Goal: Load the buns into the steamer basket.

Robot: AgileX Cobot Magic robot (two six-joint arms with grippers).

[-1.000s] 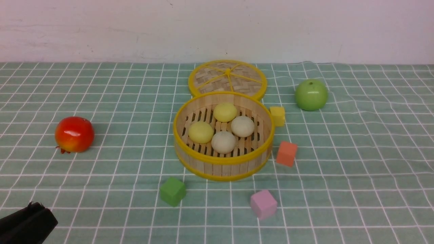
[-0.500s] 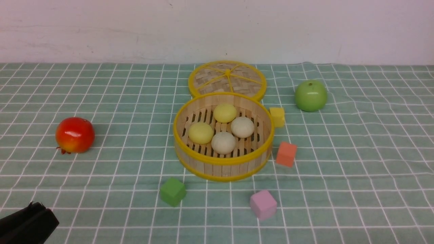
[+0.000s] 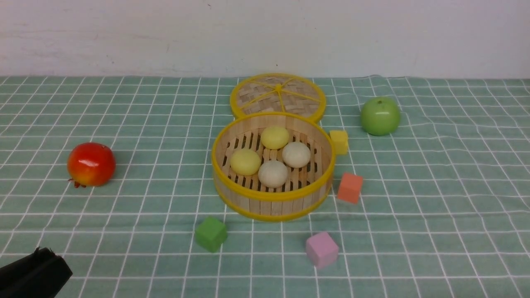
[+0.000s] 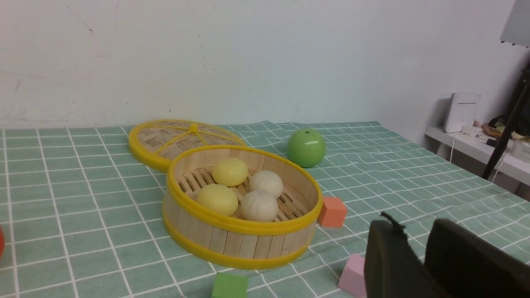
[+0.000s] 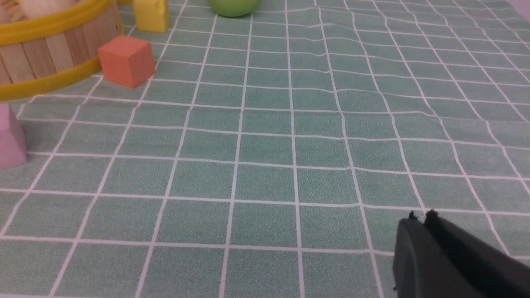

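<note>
From the front view, I am seeing all four buns [image 3: 271, 155] sitting inside the basket [image 3: 271, 203], two pale yellow and two beige-white, bunched together on the slotted slat floor. I am judging the task as done, since no bun is left on the desk [image 3: 434, 207]. The woven lid [image 3: 277, 93] is lying flat just behind the basket, leaving the top free for loading. My left gripper [image 3: 33, 275] is parked high at the near corner, well back from the basket, and this view is not showing how its jaws stand. A glossy red fruit [image 3: 91, 164] is resting ahead of it.

In the left wrist view, the left gripper [image 4: 418, 252] is showing two black fingers with a gap between them, so I am reading it as partly spread and holding nothing. The basket [image 4: 244, 242] is lying ahead of it and across, with the smooth domed buns [image 4: 242, 190] inside. A matte pink cube [image 4: 352, 271] is sitting nearest the gripper, with a green cube [image 4: 230, 285] and an orange cube [image 4: 331, 211] beside the basket and a shiny green apple [image 4: 306, 147] beyond.

In the right wrist view, the right gripper [image 5: 420, 219] is pressed together and empty, hovering over bare checked cloth. The basket wall [image 5: 45, 54] and yellow cube [image 5: 151, 14] are lying well ahead of it.
</note>
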